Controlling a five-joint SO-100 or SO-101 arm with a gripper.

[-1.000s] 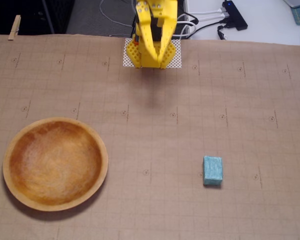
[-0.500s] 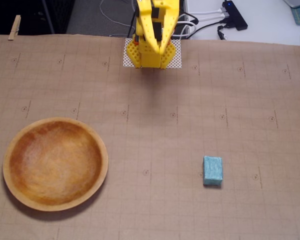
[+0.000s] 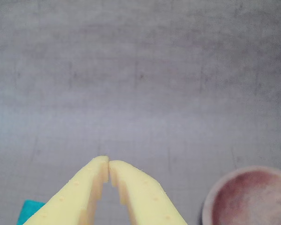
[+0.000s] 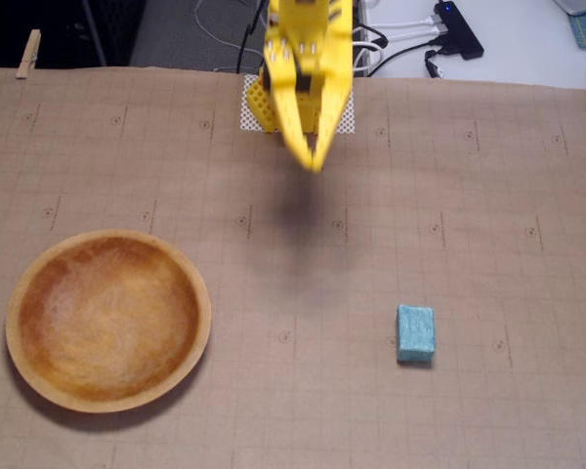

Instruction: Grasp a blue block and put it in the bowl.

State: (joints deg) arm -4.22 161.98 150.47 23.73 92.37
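The teal-blue block [image 4: 416, 333] lies on the brown gridded mat, right of centre in the fixed view. In the wrist view only its corner [image 3: 32, 208] shows at the bottom left, behind a finger. The wooden bowl [image 4: 107, 319] sits on the mat at the left in the fixed view, empty; its rim [image 3: 210, 199] shows at the bottom right of the wrist view. My yellow gripper [image 4: 313, 164] hangs above the mat near the arm's base, far from both block and bowl. Its fingertips touch, so the gripper [image 3: 108, 163] is shut and empty.
The arm's base [image 4: 264, 103] stands on a white perforated plate at the mat's far edge. Cables and a black hub [image 4: 459, 29] lie behind the mat. Wooden clothespins [image 4: 27, 54] clip the mat's far corners.
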